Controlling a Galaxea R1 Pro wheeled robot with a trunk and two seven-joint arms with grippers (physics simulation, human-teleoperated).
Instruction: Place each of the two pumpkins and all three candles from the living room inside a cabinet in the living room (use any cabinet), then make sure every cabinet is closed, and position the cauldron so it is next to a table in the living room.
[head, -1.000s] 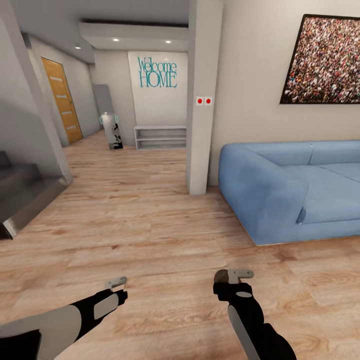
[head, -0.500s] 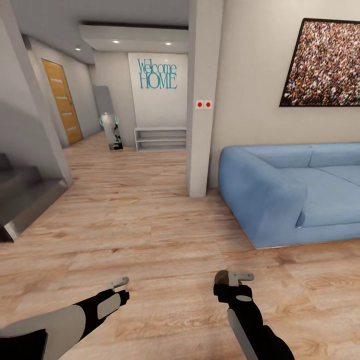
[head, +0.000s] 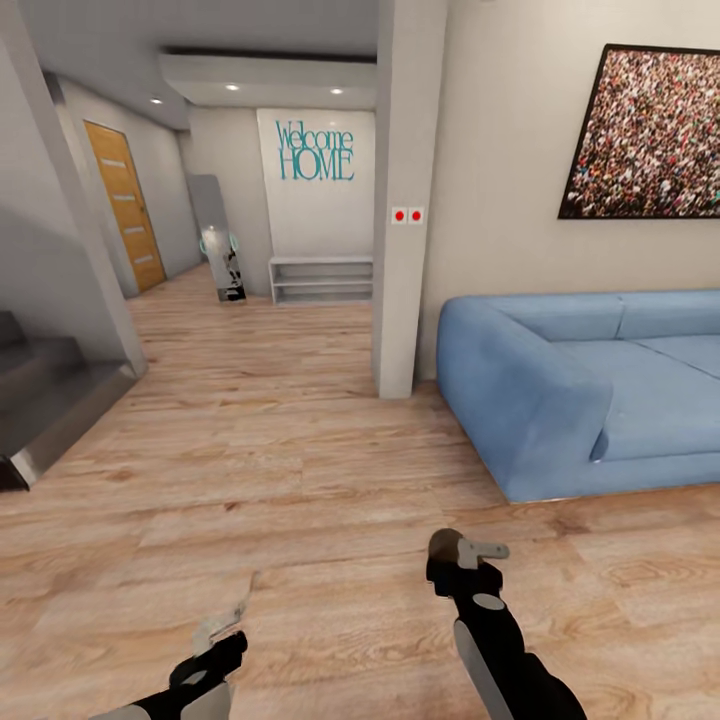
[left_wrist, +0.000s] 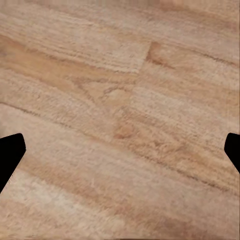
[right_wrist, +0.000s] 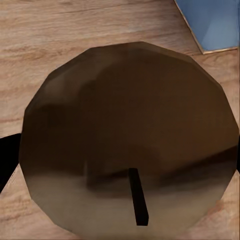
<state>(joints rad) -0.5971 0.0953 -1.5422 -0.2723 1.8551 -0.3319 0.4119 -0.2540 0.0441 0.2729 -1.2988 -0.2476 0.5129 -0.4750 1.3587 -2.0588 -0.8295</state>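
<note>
Already the right gripper (head: 462, 553) was closed on a candle (right_wrist: 127, 135), wick end facing the wrist camera. The left gripper (head: 218, 632) hung open and empty over the wood floor (head: 300, 450).

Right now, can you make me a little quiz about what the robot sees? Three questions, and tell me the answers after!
1. True or false: the right gripper is holding a candle.
2. What colour is the sofa? A) red B) blue C) green
3. Fill in the gap: the left gripper is open, with nothing in it, above the wooden ____.

Key: 1 true; 2 B; 3 floor.
</note>
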